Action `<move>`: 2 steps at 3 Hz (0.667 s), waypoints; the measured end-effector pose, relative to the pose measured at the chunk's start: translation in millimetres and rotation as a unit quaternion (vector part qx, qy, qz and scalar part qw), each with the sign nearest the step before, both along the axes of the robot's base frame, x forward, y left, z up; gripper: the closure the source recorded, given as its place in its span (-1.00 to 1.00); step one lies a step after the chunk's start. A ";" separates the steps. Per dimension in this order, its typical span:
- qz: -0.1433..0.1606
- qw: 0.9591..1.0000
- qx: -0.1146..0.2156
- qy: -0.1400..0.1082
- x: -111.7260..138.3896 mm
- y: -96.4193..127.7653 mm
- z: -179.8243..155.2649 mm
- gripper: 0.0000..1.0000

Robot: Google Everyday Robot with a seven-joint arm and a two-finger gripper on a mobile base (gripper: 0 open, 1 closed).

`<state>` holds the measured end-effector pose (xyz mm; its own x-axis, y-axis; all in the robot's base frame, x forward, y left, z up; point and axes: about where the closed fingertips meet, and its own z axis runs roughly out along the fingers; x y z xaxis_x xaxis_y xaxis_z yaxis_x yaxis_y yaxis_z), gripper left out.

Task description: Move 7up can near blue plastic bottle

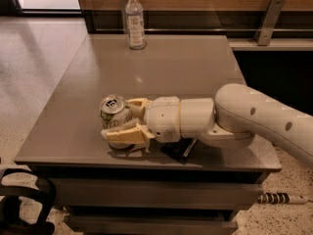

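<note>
The 7up can (112, 112) stands upright near the front left of the grey table (161, 67), its silver top and pull tab showing. My gripper (126, 121) reaches in from the right, and its cream fingers (124, 135) are closing around the can's body, one in front and one behind. The blue plastic bottle (134, 21), clear with a white cap and pale label, stands upright at the table's far edge, well away from the can.
A flat black snack packet (180, 148) lies under my arm near the table's front edge. A wooden wall and a metal bracket (266, 21) are behind the table. A black object (22, 204) sits on the floor at the front left.
</note>
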<state>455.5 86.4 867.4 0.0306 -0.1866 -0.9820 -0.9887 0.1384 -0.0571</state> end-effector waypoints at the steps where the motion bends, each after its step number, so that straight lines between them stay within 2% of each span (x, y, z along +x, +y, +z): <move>1: 0.003 1.000 0.000 -0.001 1.8 -0.3 1.8 1.00; 2: 0.006 1.000 0.003 -0.002 16.4 -11.4 6.7 1.00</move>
